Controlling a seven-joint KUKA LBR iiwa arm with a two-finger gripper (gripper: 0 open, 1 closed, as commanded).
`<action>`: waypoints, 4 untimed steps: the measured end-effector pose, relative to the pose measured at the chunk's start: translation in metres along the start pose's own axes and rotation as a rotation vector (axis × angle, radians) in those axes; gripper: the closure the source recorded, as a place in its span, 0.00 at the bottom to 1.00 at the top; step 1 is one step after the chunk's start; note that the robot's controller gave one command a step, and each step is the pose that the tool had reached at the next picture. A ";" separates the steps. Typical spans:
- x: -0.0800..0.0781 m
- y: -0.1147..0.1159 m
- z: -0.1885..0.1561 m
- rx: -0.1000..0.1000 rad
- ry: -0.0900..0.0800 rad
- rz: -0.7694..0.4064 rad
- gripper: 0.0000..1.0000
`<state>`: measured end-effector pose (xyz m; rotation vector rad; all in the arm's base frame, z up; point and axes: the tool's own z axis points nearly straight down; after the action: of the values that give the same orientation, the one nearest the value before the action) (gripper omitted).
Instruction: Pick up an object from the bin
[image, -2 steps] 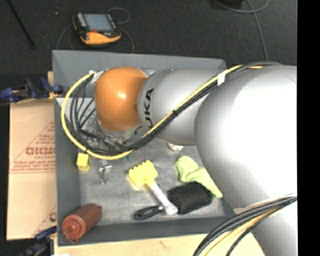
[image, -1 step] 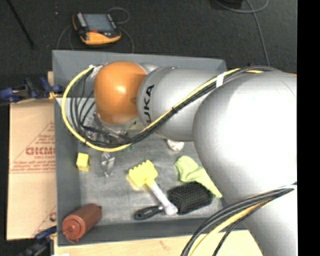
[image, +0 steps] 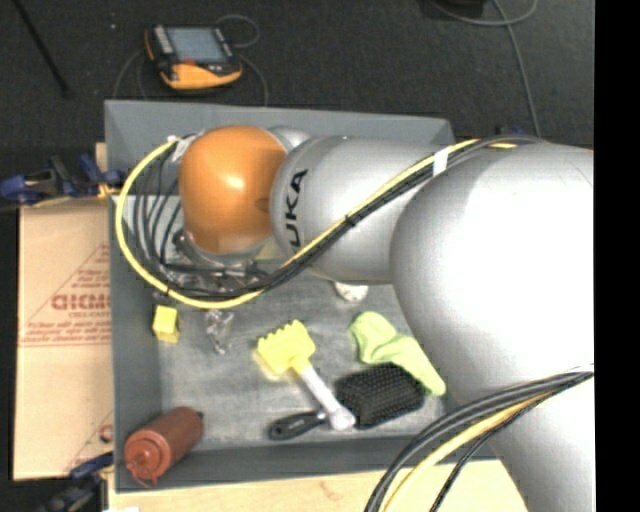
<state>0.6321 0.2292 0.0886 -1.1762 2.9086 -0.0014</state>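
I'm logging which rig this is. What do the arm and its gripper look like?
The arm is thick, rounded and silver-grey, with black KUKA lettering. A glossy orange dome caps the wrist. A yellow cable and black cables loop round it. The gripper beneath is small and metallic.

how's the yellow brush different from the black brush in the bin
Colour: the yellow brush has a yellow head on a white handle, while the black brush is black all over.
Head: the yellow brush's is small and blocky, while the black brush's is larger and oval.
Pose: the yellow brush's handle runs down to the right, while the black brush's points left.
Both lie flat on the bin floor, and their handles meet.
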 end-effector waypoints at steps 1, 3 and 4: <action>0.012 0.005 -0.011 -0.002 0.001 -0.414 0.00; 0.008 0.011 -0.009 -0.003 -0.001 -0.152 0.00; 0.030 0.038 0.007 0.001 -0.002 -0.433 0.00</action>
<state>0.5846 0.2358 0.0811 -1.7716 2.5865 -0.0033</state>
